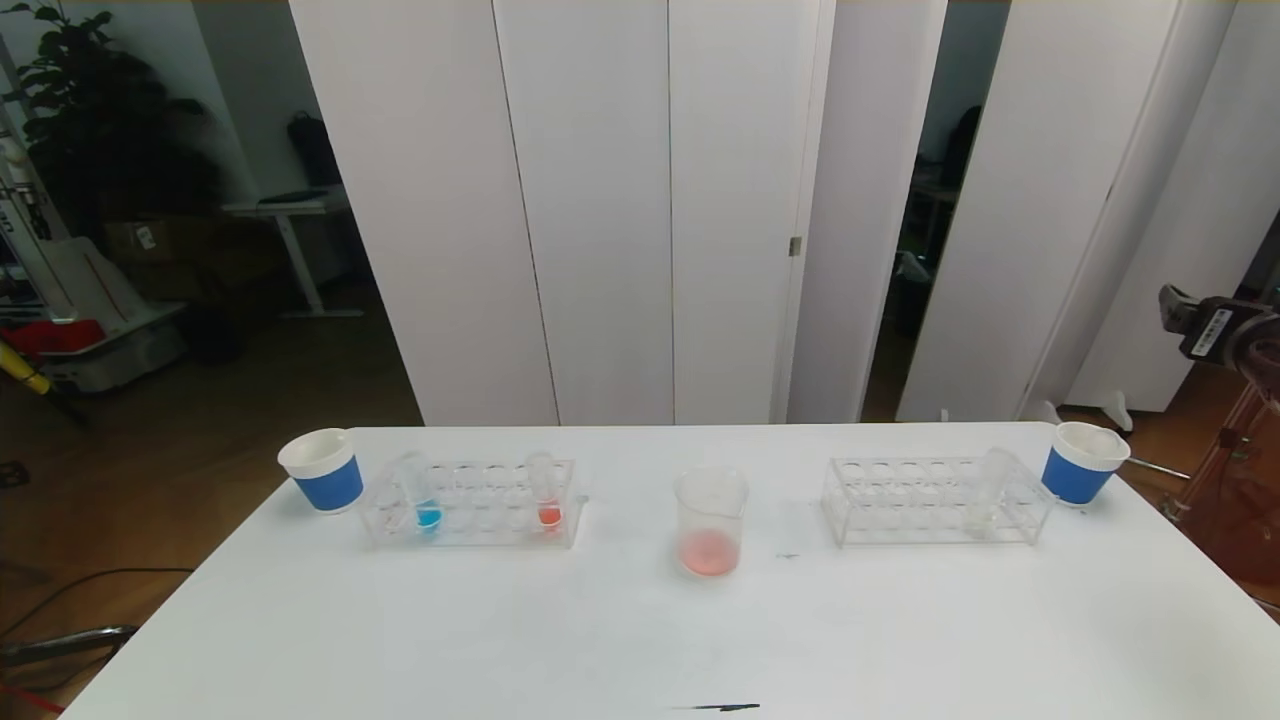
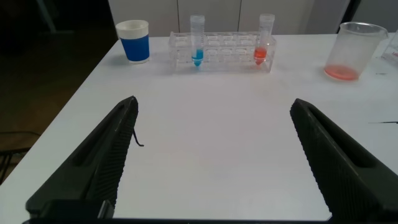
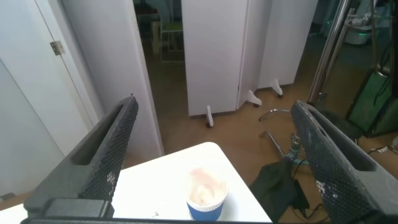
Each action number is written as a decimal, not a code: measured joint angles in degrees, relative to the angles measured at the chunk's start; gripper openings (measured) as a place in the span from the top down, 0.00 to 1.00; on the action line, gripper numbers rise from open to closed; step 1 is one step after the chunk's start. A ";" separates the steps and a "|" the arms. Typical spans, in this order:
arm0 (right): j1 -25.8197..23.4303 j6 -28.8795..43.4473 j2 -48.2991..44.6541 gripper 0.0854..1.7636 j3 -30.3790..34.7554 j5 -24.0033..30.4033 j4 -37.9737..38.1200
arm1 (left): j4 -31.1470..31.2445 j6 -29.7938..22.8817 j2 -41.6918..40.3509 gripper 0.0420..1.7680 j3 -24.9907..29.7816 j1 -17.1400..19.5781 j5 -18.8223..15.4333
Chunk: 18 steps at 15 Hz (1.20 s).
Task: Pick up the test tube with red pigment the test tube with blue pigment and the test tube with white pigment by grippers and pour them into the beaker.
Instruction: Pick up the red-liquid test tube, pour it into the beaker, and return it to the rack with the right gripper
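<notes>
Nearest to us, our left gripper (image 2: 211,162) hovers above the bare near part of the white table (image 1: 640,640), its two dark fingers spread wide with nothing between them and touching nothing; the wrist is angled so the fingers aim across the tabletop toward the far edge. Our right gripper (image 3: 214,162) stands just as wide apart and equally empty, held short of the table's far right corner and the right blue paper cup (image 3: 206,194), with the arm reaching outward toward the room beyond. In the head view neither arm shows over the table. Farther out, the beaker (image 1: 711,522) stands upright at the middle of the table with a shallow layer of pinkish-red liquid in its bottom. To its left sits a clear rack (image 1: 470,503) holding the test tube with blue pigment (image 1: 421,494) near its left end and a tube with red-orange liquid (image 1: 545,493) near its right end, both upright. Left of that rack stands another blue paper cup (image 1: 322,469). To the beaker's right, a second clear rack (image 1: 936,501) carries the test tube with white pigment (image 1: 988,492) near its right end.
</notes>
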 joint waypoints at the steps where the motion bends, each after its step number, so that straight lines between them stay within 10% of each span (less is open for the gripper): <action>1: 0.13 0.00 -4.14 0.01 1.02 1.17 3.30 | 0.00 0.00 0.02 0.01 0.00 0.00 0.00; 18: 10.56 -0.96 -83.82 0.01 17.94 7.72 70.16 | 0.00 0.00 0.00 0.01 0.00 0.00 0.00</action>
